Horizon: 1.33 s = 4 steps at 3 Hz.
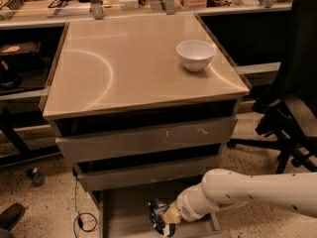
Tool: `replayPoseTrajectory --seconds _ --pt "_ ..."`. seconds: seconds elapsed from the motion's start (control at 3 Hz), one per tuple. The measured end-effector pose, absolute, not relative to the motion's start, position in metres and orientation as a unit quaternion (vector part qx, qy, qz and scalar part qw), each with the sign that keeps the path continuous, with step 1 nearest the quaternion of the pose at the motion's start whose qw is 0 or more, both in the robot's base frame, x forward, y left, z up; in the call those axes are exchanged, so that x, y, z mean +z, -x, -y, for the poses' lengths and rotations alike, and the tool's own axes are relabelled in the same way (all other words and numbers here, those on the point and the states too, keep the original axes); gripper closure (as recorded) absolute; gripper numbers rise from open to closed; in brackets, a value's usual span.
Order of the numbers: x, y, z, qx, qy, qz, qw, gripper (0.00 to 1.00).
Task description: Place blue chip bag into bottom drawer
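A: Where's the blue chip bag (157,213)?
B: Low over the open bottom drawer (126,209), at the tip of the gripper (167,221).
A: Gripped?
B: It seems pinched shut on the bag, though the contact is hidden. The bag is held low, probably so it lands inside.

A white bowl (195,54) sits right-rear on the tan cabinet top (133,68); gripper (167,220) low over bottom drawer (126,213).

Hand (167,219), bag (157,210) over bottom drawer (124,213)

White bowl (195,55) on cabinet top (138,73), black chair (293,103)
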<state>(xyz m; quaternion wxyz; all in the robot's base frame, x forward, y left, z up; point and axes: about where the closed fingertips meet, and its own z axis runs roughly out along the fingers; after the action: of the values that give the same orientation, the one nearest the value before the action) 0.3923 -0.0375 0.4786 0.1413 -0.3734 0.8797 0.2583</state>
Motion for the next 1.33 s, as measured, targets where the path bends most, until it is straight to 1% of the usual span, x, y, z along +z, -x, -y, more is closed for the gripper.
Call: replayPoseTrajectory --seconds 0.33,0.67,1.0,1.33 --pt "0.474 -0.392 0.037 0.263 0.372 -0.879 0.140 1.00" --pt "0.446 -0.406 0.042 0.270 0.357 -0.883 0.143 1.00" --pt "0.393 -0.415 0.043 0.295 0.334 -0.886 0.126 1.00" --pt "0.393 -0.415 0.043 0.295 0.334 -0.886 0.126 1.00"
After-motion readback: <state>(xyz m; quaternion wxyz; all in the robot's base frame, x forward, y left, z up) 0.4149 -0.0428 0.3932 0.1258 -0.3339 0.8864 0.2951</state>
